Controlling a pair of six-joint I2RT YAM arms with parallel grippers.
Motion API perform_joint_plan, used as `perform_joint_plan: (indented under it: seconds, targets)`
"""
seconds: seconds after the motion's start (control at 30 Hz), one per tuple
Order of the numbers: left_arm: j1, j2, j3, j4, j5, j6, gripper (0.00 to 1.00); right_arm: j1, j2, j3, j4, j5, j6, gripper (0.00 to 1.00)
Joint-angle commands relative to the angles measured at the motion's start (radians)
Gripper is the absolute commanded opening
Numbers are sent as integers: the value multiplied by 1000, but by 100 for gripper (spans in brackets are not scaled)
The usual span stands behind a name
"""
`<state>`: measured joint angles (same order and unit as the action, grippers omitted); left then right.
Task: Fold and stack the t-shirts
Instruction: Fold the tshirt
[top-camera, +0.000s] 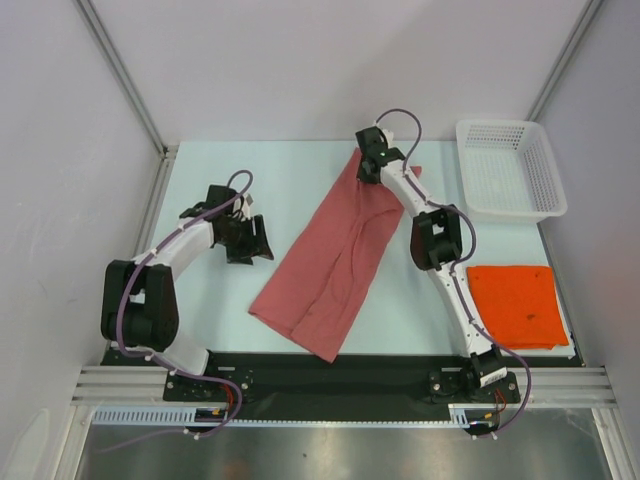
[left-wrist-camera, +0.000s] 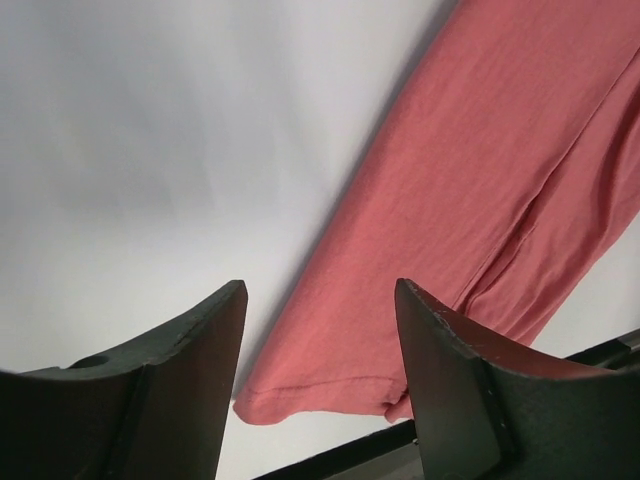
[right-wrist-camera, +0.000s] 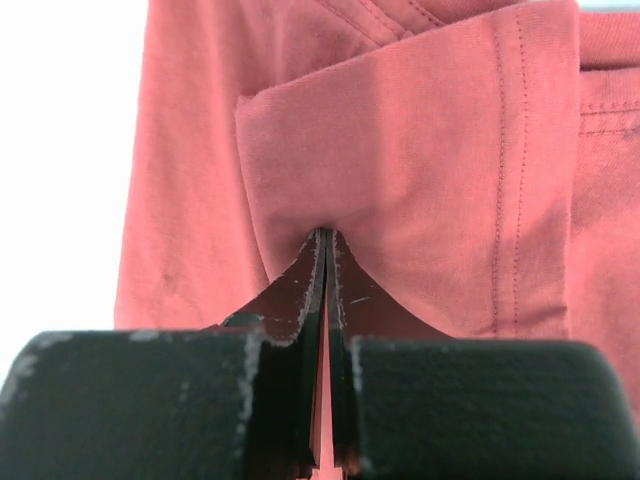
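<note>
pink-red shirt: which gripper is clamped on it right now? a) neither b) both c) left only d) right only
d: the right gripper is pinched shut on a fold of the pink-red shirt at its far end, while the left gripper stands open beside the shirt with nothing between its fingers.

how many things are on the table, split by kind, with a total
t-shirts: 2 (dusty pink-red cloth t-shirt lying long and loose, bright orange cloth t-shirt folded into a flat rectangle)
baskets: 1 (white perforated plastic basket)
total: 3
</note>
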<state>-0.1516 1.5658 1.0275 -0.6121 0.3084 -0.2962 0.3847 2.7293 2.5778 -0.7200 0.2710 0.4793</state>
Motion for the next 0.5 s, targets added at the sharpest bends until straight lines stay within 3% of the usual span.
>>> perform_joint_plan:
  seconds: [0.0, 0.23, 0.47]
  targets:
    - [17, -49, -33, 6, -5, -14, 67, 75, 125, 48, 60, -228, -22, 0]
    - [17, -7, -104, 26, 73, -38, 70, 123, 176, 93, 212, -368, 36, 0]
    - [15, -41, -184, 25, 80, -61, 71, 123, 129, 96, 245, -392, 39, 0]
